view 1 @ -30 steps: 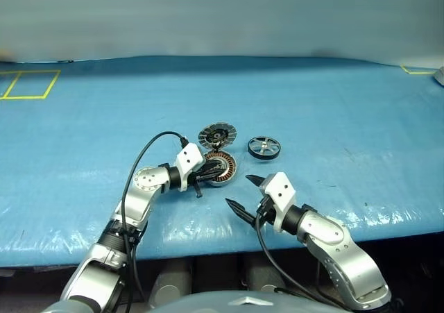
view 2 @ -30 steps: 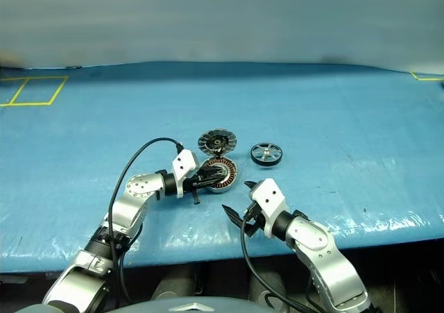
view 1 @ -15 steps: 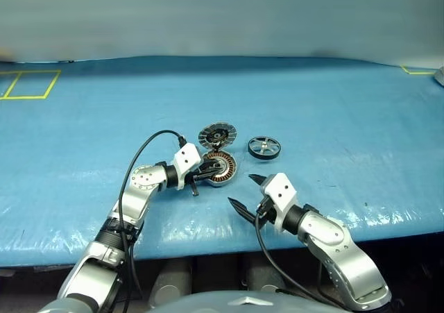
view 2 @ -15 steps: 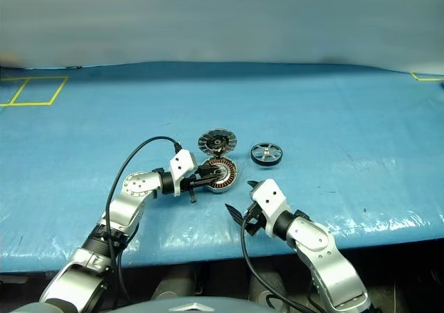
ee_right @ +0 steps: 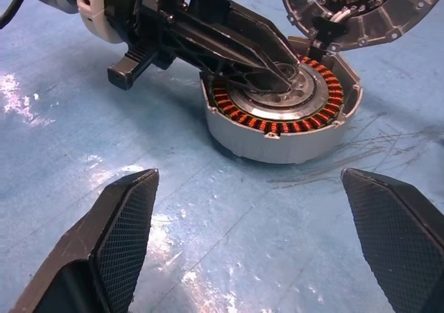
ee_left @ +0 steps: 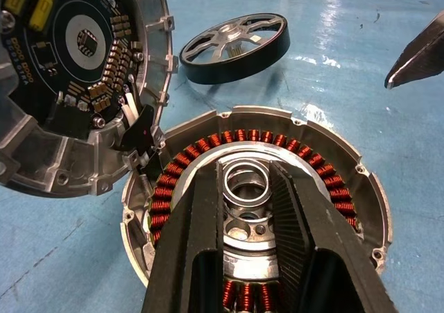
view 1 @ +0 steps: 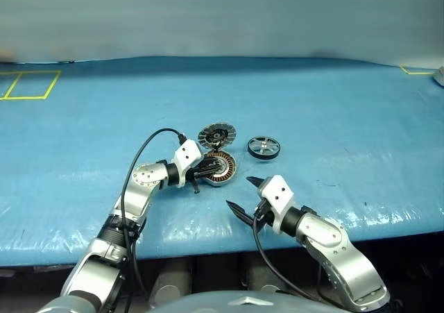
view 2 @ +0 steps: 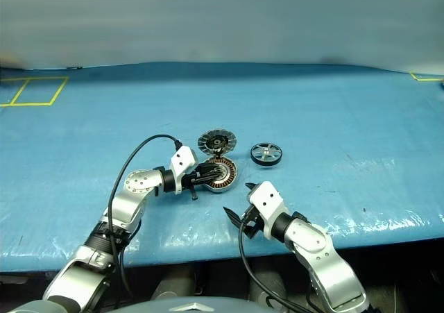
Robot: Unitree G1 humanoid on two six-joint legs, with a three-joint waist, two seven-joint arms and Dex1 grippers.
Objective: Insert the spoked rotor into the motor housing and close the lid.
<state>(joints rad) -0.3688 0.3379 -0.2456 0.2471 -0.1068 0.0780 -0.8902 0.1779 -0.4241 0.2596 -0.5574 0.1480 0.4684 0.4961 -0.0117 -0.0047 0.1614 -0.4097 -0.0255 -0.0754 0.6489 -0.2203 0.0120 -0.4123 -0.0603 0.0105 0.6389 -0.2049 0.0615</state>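
Motor housing (view 1: 220,167) sits open on the blue table cover (view 1: 333,112), copper winding ring facing up around a silver centre. The lid (view 1: 217,134) is swung back on the far side of the housing, joined at a hinge point; its inner face shows a dark circuit board, and in the left wrist view the lid's outer edge is cut off by the frame. The spoked rotor (view 1: 263,147) lies flat on the cover just right of the lid, apart from both housing and lid, not yet inserted.

Left gripper (ee_left: 247,188) reaches into the housing from the left. Its two black fingers (ee_left: 198,223) are drawn close together around the raised ring at the housing's centre hub; whether the pads press the hub or only flank it cannot be told. The fingers hide the near part of the winding ring.

Right gripper (ee_right: 250,209) hovers near the table's front edge, well short of the housing, fingers spread wide, holding nothing. One of its fingertips shows at the edge of the left wrist view.
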